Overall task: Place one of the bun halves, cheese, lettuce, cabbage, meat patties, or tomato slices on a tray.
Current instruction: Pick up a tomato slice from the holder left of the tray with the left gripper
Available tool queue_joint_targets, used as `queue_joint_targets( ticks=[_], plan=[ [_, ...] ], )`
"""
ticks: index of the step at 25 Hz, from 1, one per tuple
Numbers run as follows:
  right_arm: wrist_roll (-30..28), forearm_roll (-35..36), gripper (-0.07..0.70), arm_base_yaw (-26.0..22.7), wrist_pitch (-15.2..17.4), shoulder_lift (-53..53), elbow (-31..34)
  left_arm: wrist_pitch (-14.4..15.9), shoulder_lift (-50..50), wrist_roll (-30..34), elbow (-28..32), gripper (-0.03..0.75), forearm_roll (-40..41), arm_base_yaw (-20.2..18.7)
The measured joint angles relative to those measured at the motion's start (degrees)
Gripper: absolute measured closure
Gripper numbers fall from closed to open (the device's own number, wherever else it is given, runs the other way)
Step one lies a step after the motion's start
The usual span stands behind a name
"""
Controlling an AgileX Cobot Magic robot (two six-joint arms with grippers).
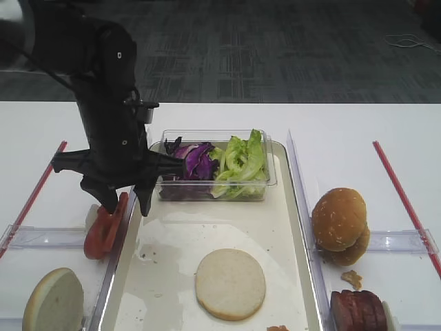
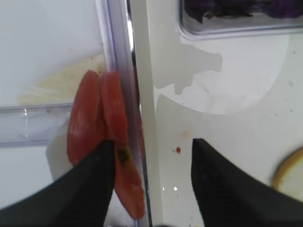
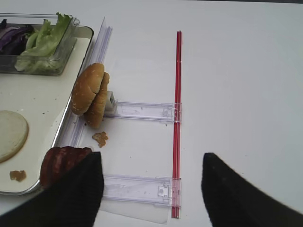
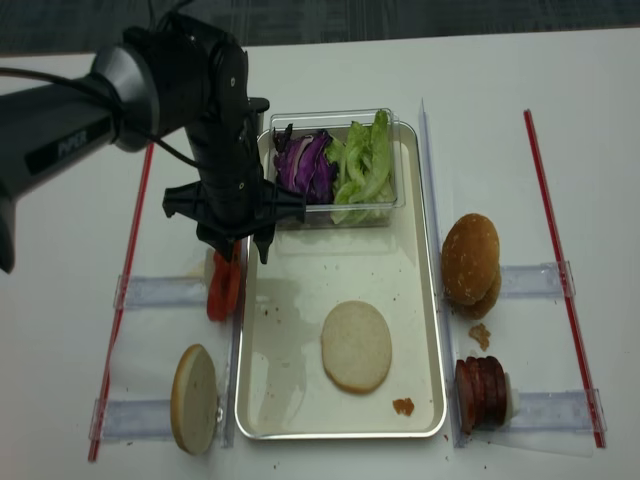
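My left gripper hangs open over the tray's left rim. Its jaws straddle the rim and one of the upright tomato slices; the left finger overlaps them. The tomato slices stand just outside the tray. A cream bun half lies flat on the tray, and another leans at front left. Seeded bun domes and meat patties stand right of the tray. My right gripper is open over bare table beside the patties. Lettuce and cabbage share a box. Cheese is out of view.
The clear plastic box sits at the tray's far end. Clear plastic holders and red strips lie on the white table on both sides. A crumb lies near the tray's front right corner.
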Motion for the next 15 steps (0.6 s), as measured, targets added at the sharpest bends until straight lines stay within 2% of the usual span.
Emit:
queue_joint_targets(
  ticks=[8, 15],
  plan=[
    [0.0, 0.0, 0.164, 0.0, 0.0, 0.0, 0.0, -0.2, 2.3, 0.0, 0.0, 0.404, 0.9, 0.0],
    [0.0, 0.0, 0.164, 0.0, 0.0, 0.0, 0.0, 1.0, 2.8, -1.1, 0.0, 0.416, 3.9, 0.0]
  ],
)
